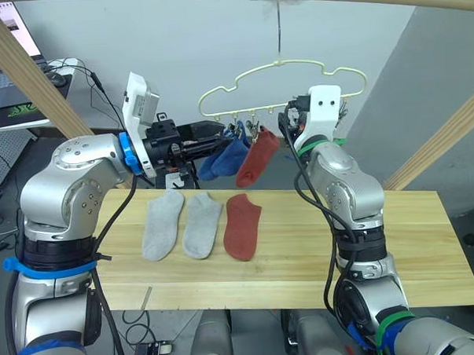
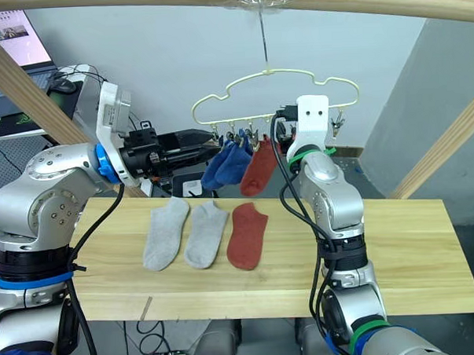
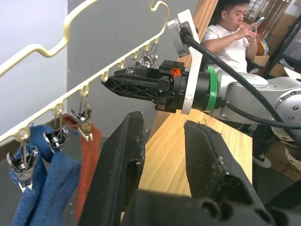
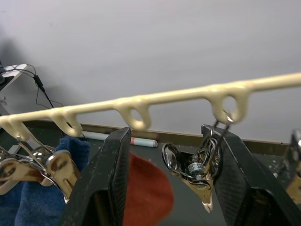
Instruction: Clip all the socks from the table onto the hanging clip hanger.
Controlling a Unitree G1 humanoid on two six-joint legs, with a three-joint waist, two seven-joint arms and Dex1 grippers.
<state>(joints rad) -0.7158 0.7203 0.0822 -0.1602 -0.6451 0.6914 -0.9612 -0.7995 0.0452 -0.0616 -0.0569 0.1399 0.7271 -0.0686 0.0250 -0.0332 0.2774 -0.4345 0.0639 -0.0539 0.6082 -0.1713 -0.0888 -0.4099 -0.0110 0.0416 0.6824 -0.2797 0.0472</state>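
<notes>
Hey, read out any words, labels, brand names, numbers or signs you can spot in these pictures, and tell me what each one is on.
No text can be read anywhere.
Laptop screen: it shows an image and some marks, too small to read.
Dark mat on the desk: a green mark, too blurred to read.
Socks, table, clip hanger, left gripper and right gripper: no writing on them.

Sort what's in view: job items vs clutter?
Job:
- two grey socks and one red sock on the table
- clip hanger with two blue socks and a red sock already clipped
- left gripper, right gripper, both up at the clips

Clutter:
- laptop and cables behind
- slanted wooden poles
- seated person
</notes>
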